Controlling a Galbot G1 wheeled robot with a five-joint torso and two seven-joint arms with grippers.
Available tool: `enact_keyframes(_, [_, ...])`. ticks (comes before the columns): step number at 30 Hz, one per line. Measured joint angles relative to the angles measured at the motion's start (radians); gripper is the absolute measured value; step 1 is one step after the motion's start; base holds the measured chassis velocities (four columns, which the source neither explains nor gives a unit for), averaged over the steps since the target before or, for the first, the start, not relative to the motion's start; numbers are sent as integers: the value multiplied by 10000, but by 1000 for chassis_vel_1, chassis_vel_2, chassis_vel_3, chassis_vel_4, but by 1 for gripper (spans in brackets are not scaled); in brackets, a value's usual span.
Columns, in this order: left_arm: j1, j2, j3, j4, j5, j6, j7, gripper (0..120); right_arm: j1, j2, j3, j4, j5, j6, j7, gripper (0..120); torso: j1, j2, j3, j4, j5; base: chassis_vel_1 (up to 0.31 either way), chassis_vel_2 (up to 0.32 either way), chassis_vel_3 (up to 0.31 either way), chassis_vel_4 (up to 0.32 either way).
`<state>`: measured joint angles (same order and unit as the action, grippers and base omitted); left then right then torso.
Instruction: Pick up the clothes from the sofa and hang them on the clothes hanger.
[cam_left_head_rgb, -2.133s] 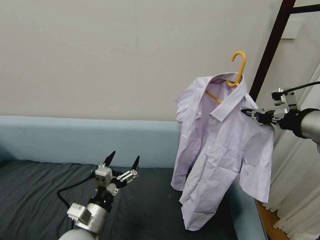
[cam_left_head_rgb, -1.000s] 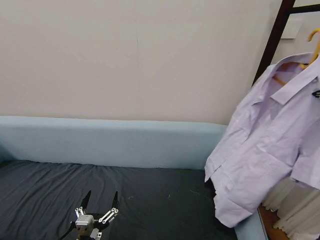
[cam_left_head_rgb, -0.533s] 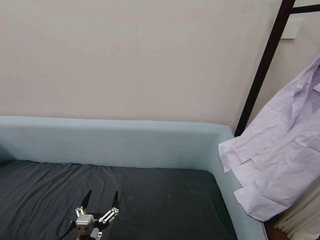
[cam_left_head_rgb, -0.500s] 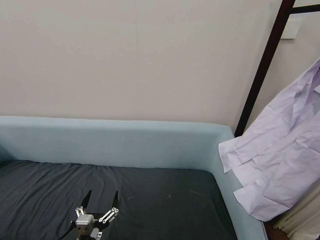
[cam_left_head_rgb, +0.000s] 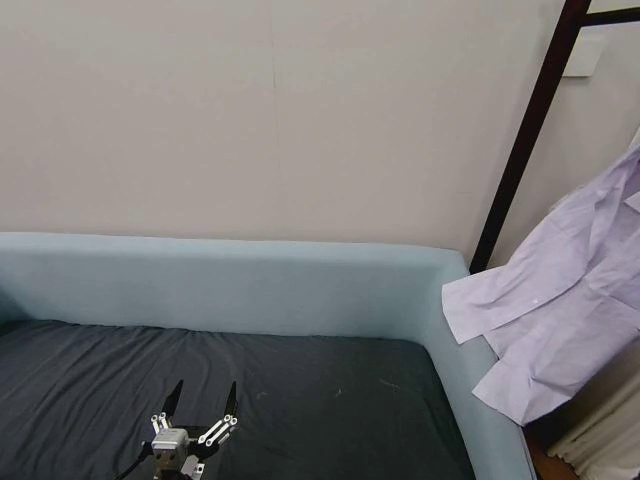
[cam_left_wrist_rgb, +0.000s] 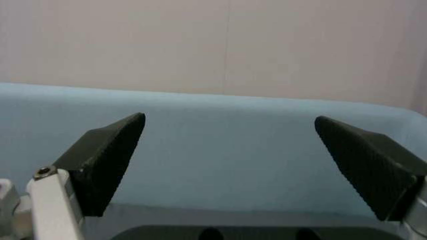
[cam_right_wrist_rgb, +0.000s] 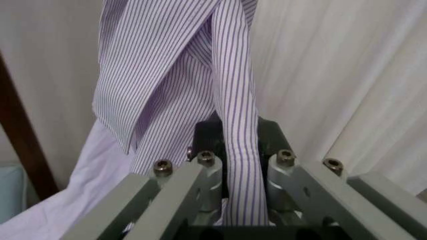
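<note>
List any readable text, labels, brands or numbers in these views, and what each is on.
None: nothing in these views can be read as a word, number or logo.
shirt: plain stripes, no tag or label visible.
left gripper: open over the sofa seat, with no markings on it.
right gripper: shut on the shirt, with bare metal and screws and no print.
white wall plate: blank.
</note>
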<state>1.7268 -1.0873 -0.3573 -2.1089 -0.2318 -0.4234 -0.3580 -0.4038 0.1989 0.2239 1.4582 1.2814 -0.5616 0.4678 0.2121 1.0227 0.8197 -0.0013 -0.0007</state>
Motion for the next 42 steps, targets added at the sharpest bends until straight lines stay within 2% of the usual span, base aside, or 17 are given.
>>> enact_keyframes(7, [-1,0,0,0,0,3,0,100,323,701,-219,-894,-819,789,-800,6,0,0,-1,-2,-3,0,0,0,0])
enact_keyframes(11, [-1,1,1,0,0,3,-2,100,735,1647,-840,-1503,-1898,1385,-1289,6,0,0,0,1,-1,0,0,0,0])
enact_keyframes(12, [-1,1,1,0,0,3,-2,100,735,1647,-840,-1503,-1898,1385,-1289,6,0,0,0,1,-1,0,0,0,0])
enact_keyframes(14, [-1,1,1,-1,0,4,-2,100,1218,2043,-1352,-1907,-2321,1650,-1406,6,0,0,0,1,5,0,0,0,0])
enact_keyframes(17, [-2,1,2,-2,0,3,-1,100,2736,2910,-2706,-3017,-3049,1981,-1400,5,0,0,2,9,-4,0,0,0,0])
enact_keyframes(21, [-1,1,1,-1,-1,4,-2,100,3149,3112,-3146,-3145,-3907,2230,-1404,5,1,-1,2,8,-4,0,0,0,0])
enact_keyframes(22, [-2,1,2,-1,-1,4,-2,100,3137,3095,-3181,-2919,-4231,2261,-1370,5,1,0,1,0,-3,0,0,0,0])
enact_keyframes(28, [-1,1,2,-2,-1,4,-1,100,3160,2839,-3352,-2129,-5472,2386,-1128,5,0,0,-2,-2,0,0,0,0,0])
enact_keyframes(35, [-2,1,2,-1,-1,4,-1,100,4280,2633,-4360,-1874,-5689,2256,-930,5,0,1,-2,0,-1,0,0,0,0])
enact_keyframes(39, [-2,1,3,-1,-1,3,-1,100,5422,2784,-5338,-1910,-5558,2030,-756,5,0,1,-1,3,-4,0,0,0,0])
enact_keyframes(42, [-3,1,3,-1,-1,3,0,100,5819,2902,-5659,-1930,-5541,1924,-693,5,0,1,-1,3,-3,0,0,0,0])
